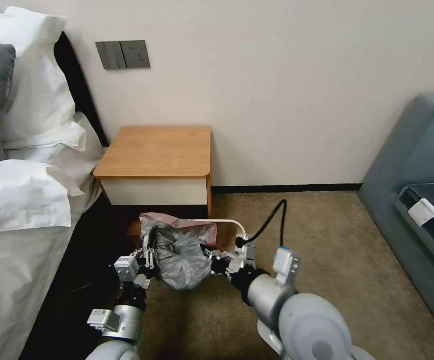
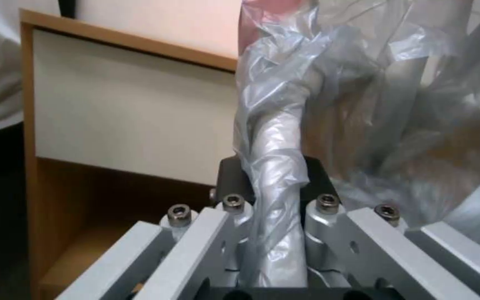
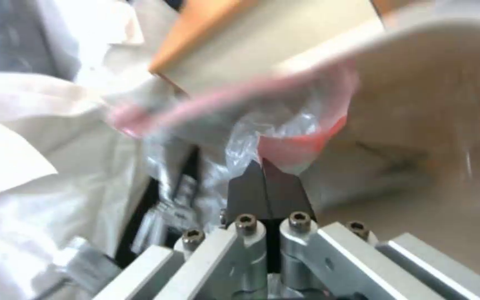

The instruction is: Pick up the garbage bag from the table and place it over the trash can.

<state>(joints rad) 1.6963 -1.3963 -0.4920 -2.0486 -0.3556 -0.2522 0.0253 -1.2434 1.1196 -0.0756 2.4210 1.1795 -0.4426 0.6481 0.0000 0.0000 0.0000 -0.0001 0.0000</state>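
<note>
The garbage bag, crinkly grey with a pinkish rim, hangs stretched between my two grippers just in front of the table, below its top. My left gripper is shut on a bunched fold of the bag at its left side. My right gripper is shut on the pink rim at its right side. The trash can stands behind and under the bag, with a curved piece of its white rim showing. Its brown inside wall is close beside the right gripper.
A bed with white pillows runs along the left, close to my left arm. A grey sofa stands at the right. A black cable loops over the brown carpet near the right wrist.
</note>
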